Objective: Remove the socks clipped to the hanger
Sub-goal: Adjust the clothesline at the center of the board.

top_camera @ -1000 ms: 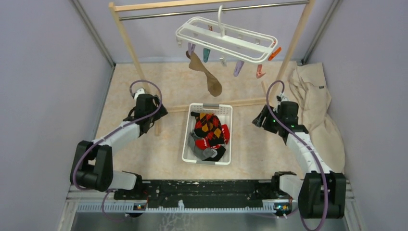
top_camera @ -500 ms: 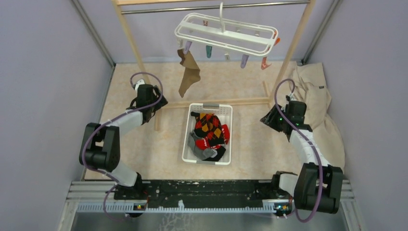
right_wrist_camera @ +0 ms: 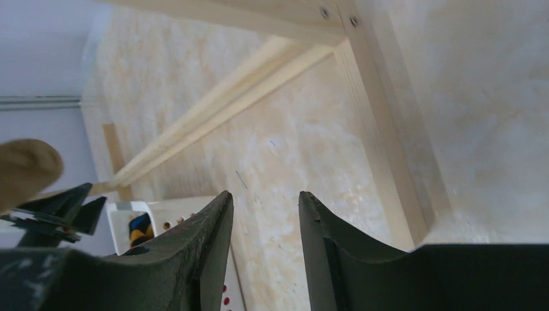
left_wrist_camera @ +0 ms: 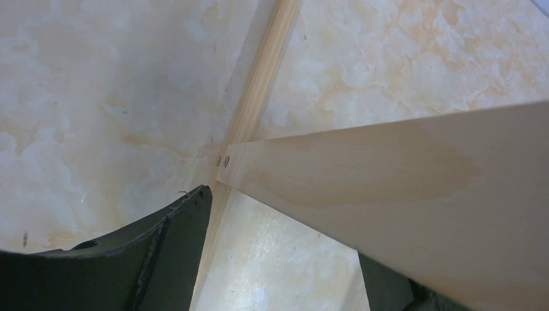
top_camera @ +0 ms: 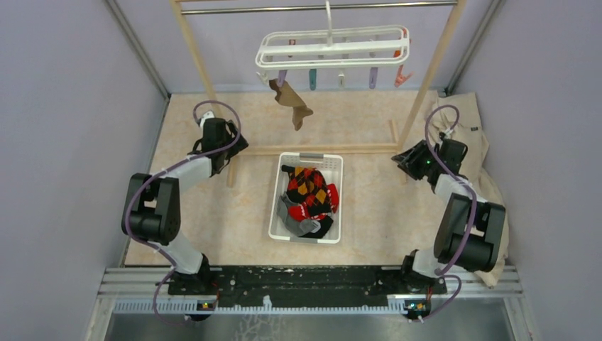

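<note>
High at the far side of the top view, the hanger (top_camera: 332, 48) hangs by its hook from the metal rail (top_camera: 284, 8) of the wooden rack (top_camera: 193, 50). Its long axis runs left to right, close to level, with pastel clips (top_camera: 312, 77) dangling beneath it. One brown sock (top_camera: 287, 98) is clipped at the hanger's left end. It hangs free above the table (top_camera: 213, 213), its length slanting down and to the right, its lower end pointing toward the white basket (top_camera: 278, 213). The basket lies between the two arms, long axis running near to far, and holds a heap of socks (top_camera: 309, 195), red patterned, argyle and grey among them. The left gripper (top_camera: 234, 148) sits low beside the rack's left post. In its wrist view (left_wrist_camera: 285, 227) the fingers (left_wrist_camera: 162, 253) stand wide apart with nothing gripped, and a wooden board (left_wrist_camera: 388, 188) crosses in front of the right one. The right gripper (top_camera: 406, 160) sits near the rack's right foot, just beside the beige cloth (top_camera: 474, 138). Its wrist view (right_wrist_camera: 265, 197) shows the fingers (right_wrist_camera: 201, 259) parted by a narrow gap, bare table between them and nothing held.
</note>
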Action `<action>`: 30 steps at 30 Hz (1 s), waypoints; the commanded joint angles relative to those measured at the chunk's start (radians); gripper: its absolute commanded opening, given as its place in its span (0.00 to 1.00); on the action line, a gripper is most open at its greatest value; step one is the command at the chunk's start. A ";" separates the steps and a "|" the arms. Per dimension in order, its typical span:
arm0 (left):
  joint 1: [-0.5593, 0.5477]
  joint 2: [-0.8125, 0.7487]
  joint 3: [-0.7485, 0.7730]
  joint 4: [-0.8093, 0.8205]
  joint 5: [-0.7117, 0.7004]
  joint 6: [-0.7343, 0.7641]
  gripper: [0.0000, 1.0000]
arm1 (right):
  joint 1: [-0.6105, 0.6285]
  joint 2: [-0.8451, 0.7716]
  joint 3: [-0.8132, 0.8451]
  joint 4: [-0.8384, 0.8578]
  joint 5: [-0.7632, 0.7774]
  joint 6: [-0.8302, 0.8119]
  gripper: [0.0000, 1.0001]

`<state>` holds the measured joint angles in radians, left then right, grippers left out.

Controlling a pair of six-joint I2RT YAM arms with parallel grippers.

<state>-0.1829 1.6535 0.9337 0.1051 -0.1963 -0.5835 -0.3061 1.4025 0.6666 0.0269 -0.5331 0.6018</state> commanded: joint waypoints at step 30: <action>0.063 0.181 0.208 0.030 0.086 0.011 0.85 | 0.016 0.414 0.453 0.300 -0.076 0.224 0.38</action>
<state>-0.1318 1.8072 1.1004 0.1123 -0.1364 -0.5823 -0.3031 1.8008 1.0569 0.2642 -0.6186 0.8173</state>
